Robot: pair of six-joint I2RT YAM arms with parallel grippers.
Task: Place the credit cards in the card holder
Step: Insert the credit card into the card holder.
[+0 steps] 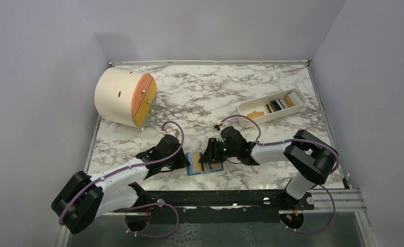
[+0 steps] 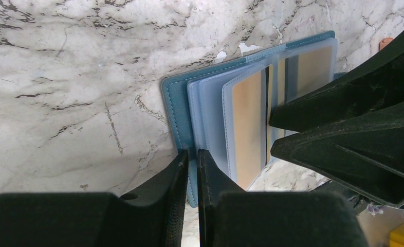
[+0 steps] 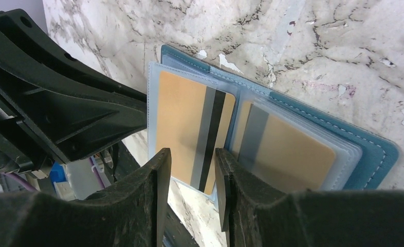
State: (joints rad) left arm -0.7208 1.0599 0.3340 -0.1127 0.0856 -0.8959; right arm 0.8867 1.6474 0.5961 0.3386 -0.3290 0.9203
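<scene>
two gold-yellow plastic credit cards [image 3: 189,128] sleeved in teal folding card holder [image 3: 374,154], left gripper [image 2: 191,154] pinching its cover, right gripper [image 3: 192,154] half-closed astride one, hold unclear

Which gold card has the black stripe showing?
The gold card right by the right gripper; the other gold card shows only a grey band.

Holder [image 3: 374,154]: flat on worktop [image 1: 200,98]
Left pincer [image 2: 192,170]: on holder's left edge
Right pincer [image 3: 192,159]: over holder's middle
Tray [image 1: 246,110], cards [image 1: 279,104] inside: behind-right of holder
Drum [image 1: 117,95]: behind-left of holder
</scene>
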